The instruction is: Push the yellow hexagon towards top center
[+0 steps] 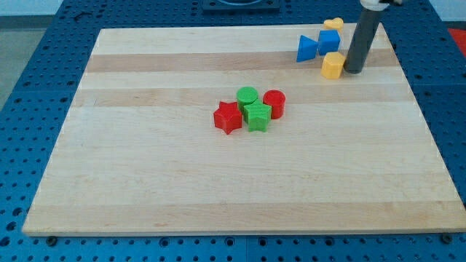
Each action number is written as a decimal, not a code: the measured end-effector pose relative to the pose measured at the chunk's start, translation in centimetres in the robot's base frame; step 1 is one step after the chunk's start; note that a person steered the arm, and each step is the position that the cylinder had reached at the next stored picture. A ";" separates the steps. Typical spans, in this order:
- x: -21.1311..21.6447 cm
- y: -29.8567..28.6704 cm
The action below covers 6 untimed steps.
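Note:
The yellow hexagon (333,65) lies near the top right of the wooden board (145,160). My tip (353,71) rests on the board just to the hexagon's right, touching or nearly touching it. A blue triangle (306,49) and a blue block (329,41) sit just above and left of the hexagon. Another yellow block (333,24) lies at the board's top edge above them; its shape is unclear.
A cluster sits at the board's middle: a red star (228,116), a green cylinder (247,96), a green star (257,116) and a red cylinder (274,103). The board lies on a blue perforated table (29,65).

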State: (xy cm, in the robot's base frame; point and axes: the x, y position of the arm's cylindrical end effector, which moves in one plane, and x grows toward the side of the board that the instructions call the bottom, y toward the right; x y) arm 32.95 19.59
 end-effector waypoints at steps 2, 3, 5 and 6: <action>-1.1 -3.0; -1.1 -5.3; -1.1 -11.6; -1.4 -14.4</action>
